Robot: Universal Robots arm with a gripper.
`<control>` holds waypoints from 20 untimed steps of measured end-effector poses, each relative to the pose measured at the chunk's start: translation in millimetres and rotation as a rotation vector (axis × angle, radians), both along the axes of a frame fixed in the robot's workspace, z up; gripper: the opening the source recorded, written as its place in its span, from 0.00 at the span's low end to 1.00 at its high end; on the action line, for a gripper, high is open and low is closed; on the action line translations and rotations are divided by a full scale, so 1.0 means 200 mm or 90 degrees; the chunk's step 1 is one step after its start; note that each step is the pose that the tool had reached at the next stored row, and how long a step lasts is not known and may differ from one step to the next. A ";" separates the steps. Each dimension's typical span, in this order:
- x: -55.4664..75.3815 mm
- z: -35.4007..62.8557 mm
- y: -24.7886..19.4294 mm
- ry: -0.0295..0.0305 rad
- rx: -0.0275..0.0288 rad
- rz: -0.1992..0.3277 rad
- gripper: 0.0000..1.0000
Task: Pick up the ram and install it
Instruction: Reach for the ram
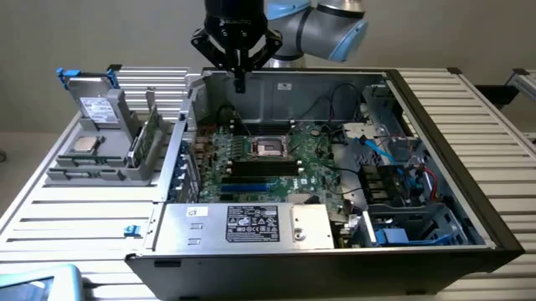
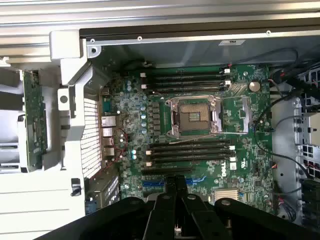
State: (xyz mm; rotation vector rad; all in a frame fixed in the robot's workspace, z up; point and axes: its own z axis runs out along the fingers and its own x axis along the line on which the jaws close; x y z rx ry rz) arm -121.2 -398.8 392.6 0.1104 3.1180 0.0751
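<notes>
Exterior view, gripper (image 1: 240,86) pointing down, over open case (image 1: 312,95)

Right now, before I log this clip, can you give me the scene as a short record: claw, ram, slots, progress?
claw: claw shut, holding nothing, hanging over the open computer case and pointing down
ram: ram standing on edge in the gray holder, outside the case on the exterior view's left
memory slots: memory slots are long and black, on both sides of the CPU socket; they look empty
progress: ram not yet picked up, none installed
</notes>
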 end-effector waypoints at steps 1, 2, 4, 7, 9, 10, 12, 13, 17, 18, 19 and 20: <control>0.00 0.000 0.000 0.0000 0.0000 0.000 0.11; 0.00 0.000 0.000 0.0000 0.0000 0.000 0.11; 0.00 0.000 0.000 0.0000 0.0000 0.000 0.11; 0.00 0.000 0.000 0.0000 0.0000 0.000 0.11; 0.00 0.000 0.000 0.0000 0.0000 0.000 0.11; 0.00 0.000 0.000 0.0000 0.0000 0.000 0.11; 0.00 0.000 0.000 0.0000 0.0000 0.000 0.11; 0.00 0.000 0.000 0.0000 0.0000 0.000 0.11; -0.04 0.000 0.000 0.0001 -0.0001 0.000 0.11; -0.05 0.000 0.000 0.0001 -0.0001 0.000 0.11; -0.08 0.000 0.001 0.0000 -0.0001 0.000 0.11; -0.10 0.000 0.001 0.0000 0.0000 0.000 0.11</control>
